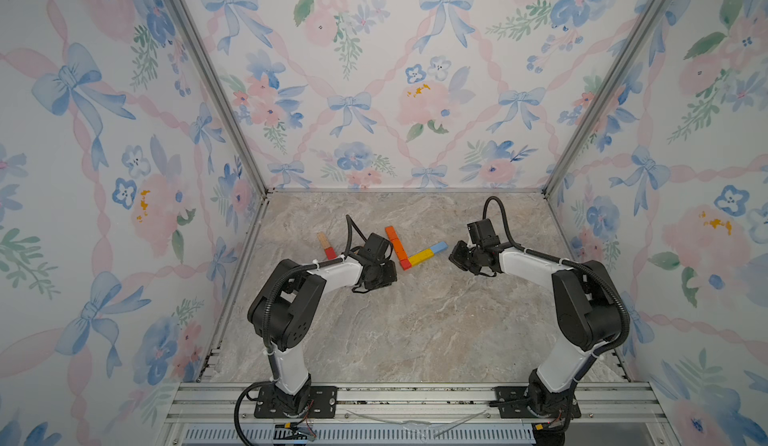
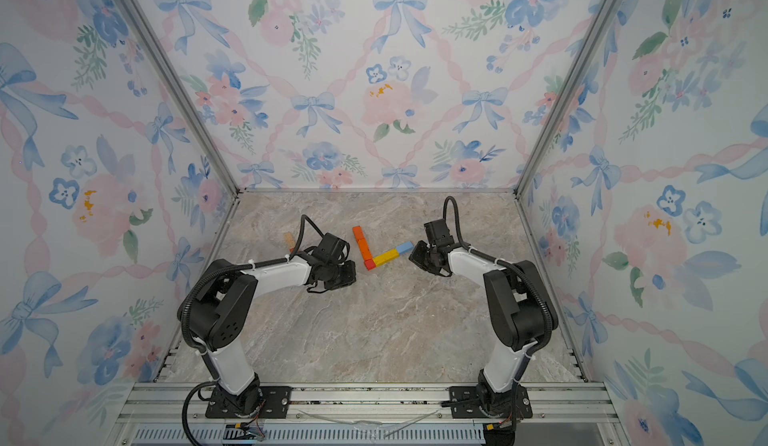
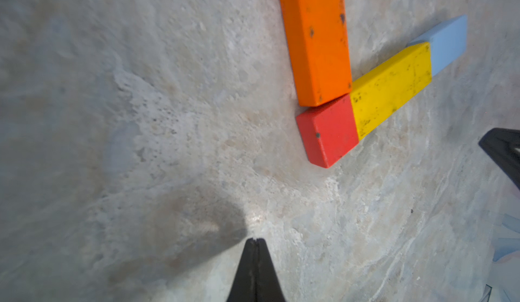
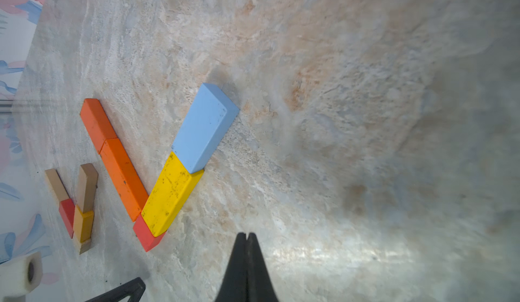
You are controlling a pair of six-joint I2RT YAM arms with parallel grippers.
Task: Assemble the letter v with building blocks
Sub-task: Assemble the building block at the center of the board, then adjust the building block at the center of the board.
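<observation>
My left gripper (image 3: pixel 255 241) hung low over the marble table (image 3: pixel 140 117) with its fingers pressed together on nothing, near the red block (image 3: pixel 327 130) at the corner of a V of building blocks. From that corner one arm ran end to end through the yellow block (image 3: pixel 391 89) and the light blue block (image 3: pixel 447 44). The other arm was the orange block (image 3: pixel 318 41), touching the red one, with a darker orange block (image 4: pixel 97 123) beyond it. My right gripper (image 4: pixel 247 234), also pinched closed and empty, sat near the blue end. Further left lay a smaller cluster: two natural wood bars (image 4: pixel 56 183), a small red piece (image 4: pixel 67 214) and an ochre piece (image 4: pixel 83 223).
</observation>
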